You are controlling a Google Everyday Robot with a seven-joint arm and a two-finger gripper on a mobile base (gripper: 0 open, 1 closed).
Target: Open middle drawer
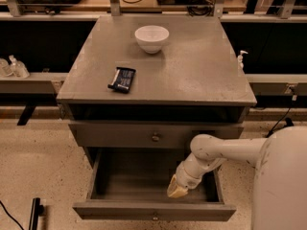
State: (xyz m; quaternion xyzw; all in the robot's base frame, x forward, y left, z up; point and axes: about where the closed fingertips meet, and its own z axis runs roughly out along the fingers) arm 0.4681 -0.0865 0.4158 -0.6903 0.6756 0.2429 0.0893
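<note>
The wide, shallow, grey-painted middle drawer (115, 210), with 1 small round metal knob (154, 218) at the centre of its flat front, stands pulled well out from the square grey desk (201, 75), its grey inside open to view from above. The robot's tool (177, 191), tan-tipped at the end of a white jointed arm (216, 150), hangs down inside that drawer, near its right wall and just behind the front panel; it is shut. Above the open drawer sits another grey drawer front (110, 134) with its own round knob (155, 137), under a dark recess below the desk top. On the desk a round white ceramic bowl (151, 37) stands toward the back, and a flat black rectangular packet (122, 79) lies nearer the left front edge, well apart from the bowl. The floor (33, 166) is pale and speckled.
</note>
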